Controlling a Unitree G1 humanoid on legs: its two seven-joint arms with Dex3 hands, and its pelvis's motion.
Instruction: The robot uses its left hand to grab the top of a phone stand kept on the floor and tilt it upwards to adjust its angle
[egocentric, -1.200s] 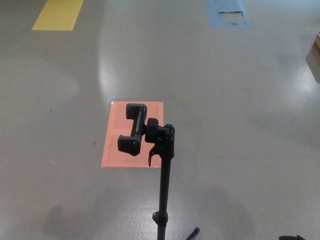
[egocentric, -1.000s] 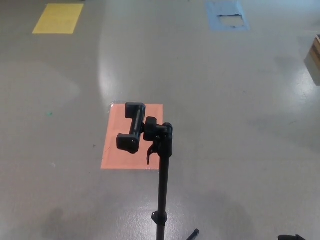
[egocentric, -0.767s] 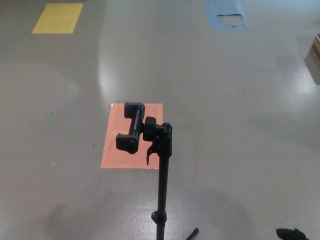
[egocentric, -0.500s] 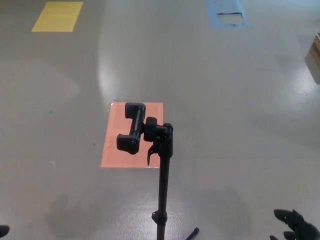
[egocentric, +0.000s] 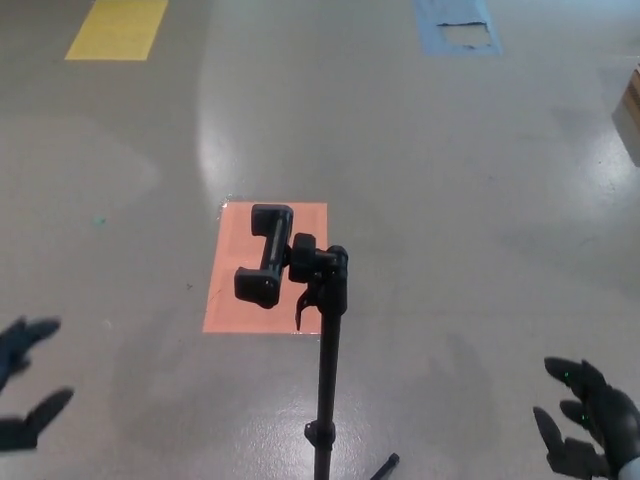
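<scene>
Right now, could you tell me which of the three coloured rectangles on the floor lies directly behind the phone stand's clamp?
The orange floor rectangle does: the black phone stand's clamp overlaps it, whereas the yellow rectangle and the blue rectangle sit far off at the top.

Phone stand (egocentric: 322, 300) base off-frame below

No readable text, label, brand or number shows anywhere in view.

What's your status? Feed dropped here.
Left hand open, low left, clear of phone stand. Right hand open, low right. Stand upright, untouched. Nothing blocking.
</scene>
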